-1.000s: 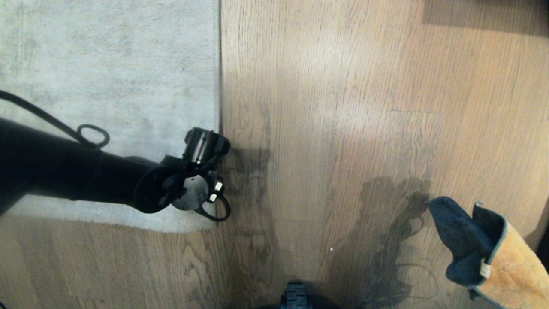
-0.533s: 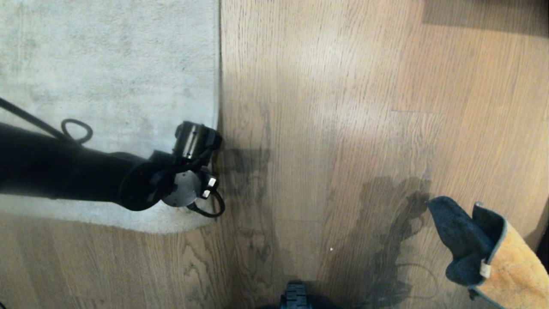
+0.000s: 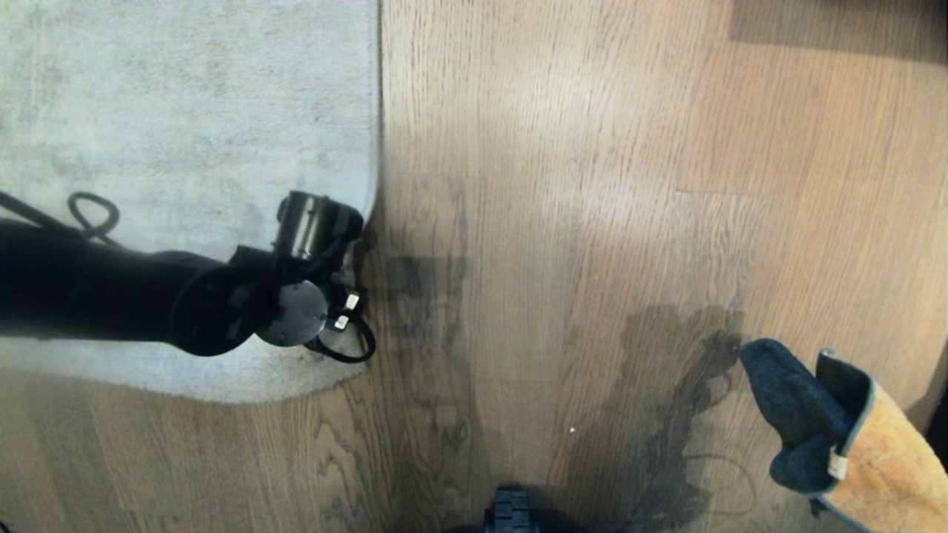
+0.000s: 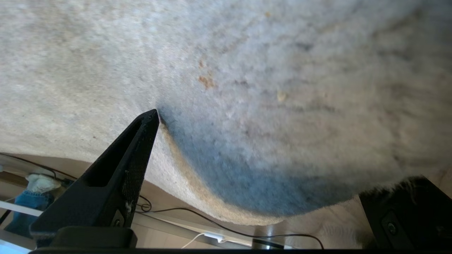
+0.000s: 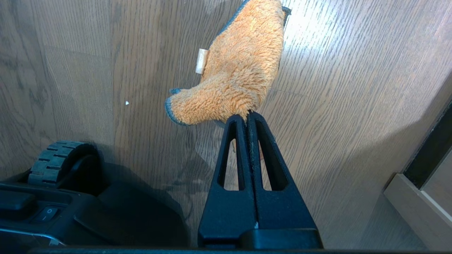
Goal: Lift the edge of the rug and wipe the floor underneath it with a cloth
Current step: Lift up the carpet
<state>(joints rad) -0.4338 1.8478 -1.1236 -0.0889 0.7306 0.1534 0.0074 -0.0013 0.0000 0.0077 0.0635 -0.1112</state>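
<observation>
A: Nearest the robot, what did the right wrist view give that the head view did not?

B: It showed the right gripper (image 5: 248,116) with its fingers pressed together on a corner of the cloth (image 5: 236,70), the orange pile hanging from the tips over the floor (image 5: 353,88). The robot's base (image 5: 88,208) and a ribbed wheel (image 5: 56,158) sat close beside it. In the head view only the cloth (image 3: 852,437) showed, dark blue reverse turned out, low at the right; the gripper itself was out of frame.

A: And farther out, on the left?

B: The left arm (image 3: 89,296) reached across the near corner of the rug (image 3: 185,111), its wrist at the rug edge (image 3: 375,111). From the head view I could not tell how the fingers stood. The left wrist view settled it: the left gripper (image 4: 265,148) stood wide apart, one fingertip (image 4: 150,118) touching the pile, and the rug edge (image 4: 212,203) bulged up between the fingers, a tan strip showing along it.

A: Was the cloth near that gripper?

B: No, well apart, across bare floor.
</observation>
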